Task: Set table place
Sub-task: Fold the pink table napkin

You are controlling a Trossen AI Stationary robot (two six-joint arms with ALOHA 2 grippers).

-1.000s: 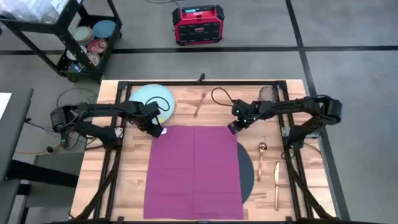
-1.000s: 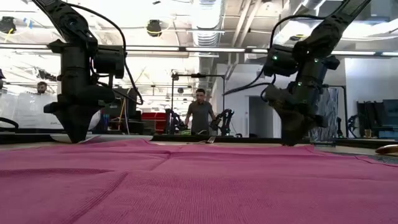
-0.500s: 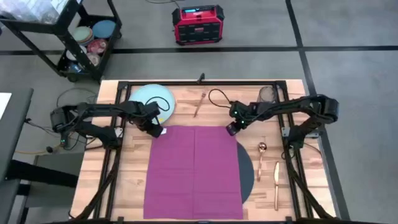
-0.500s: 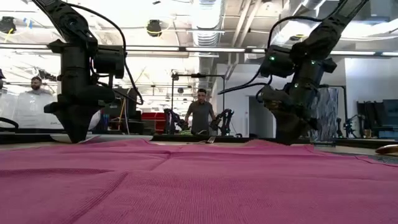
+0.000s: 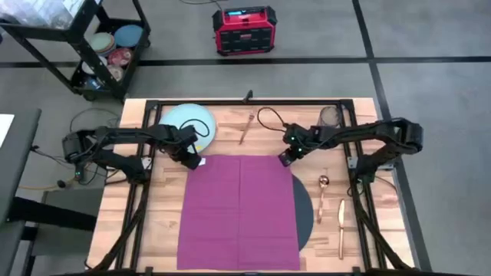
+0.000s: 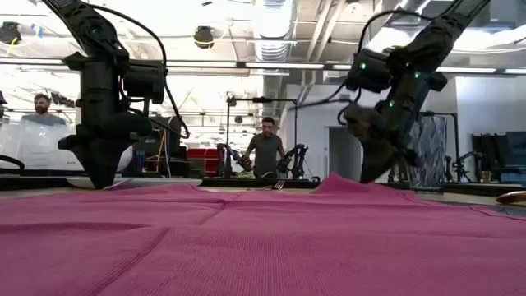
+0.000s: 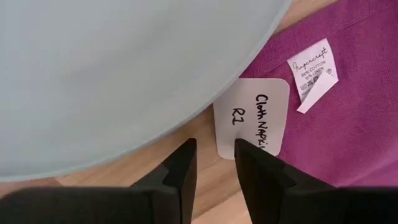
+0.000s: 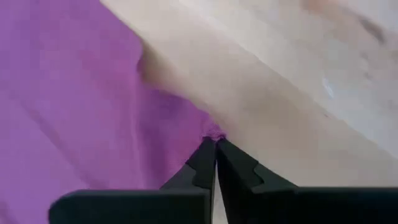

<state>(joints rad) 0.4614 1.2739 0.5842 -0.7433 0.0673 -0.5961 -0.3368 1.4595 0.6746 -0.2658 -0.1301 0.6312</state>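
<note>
The magenta napkin lies spread flat on the table and covers most of the dark mat. My left gripper stands at the napkin's far-left corner, slightly open. Its fingertips are beside a white label and the pale blue plate. My right gripper is shut on the napkin's far-right corner. A fork, a spoon, a knife and a glass lie on the wood. My right gripper pinches the tip of the napkin's far-right corner between its two shut fingers, coming from above and slanting down. The corner is raised into a small peak while the rest of the cloth lies on the table. Whether my left gripper touches the label or the cloth, I cannot tell.
A black cart with dishes stands beyond the far-left corner, and a red box sits on the floor behind the table. Bare wood shows on the left side of the table. People stand in the room behind.
My right gripper has shifted a little toward the table's left edge and then risen. The napkin's far-right corner has come up off the table into a small peak, and the rest of the cloth has stayed flat.
</note>
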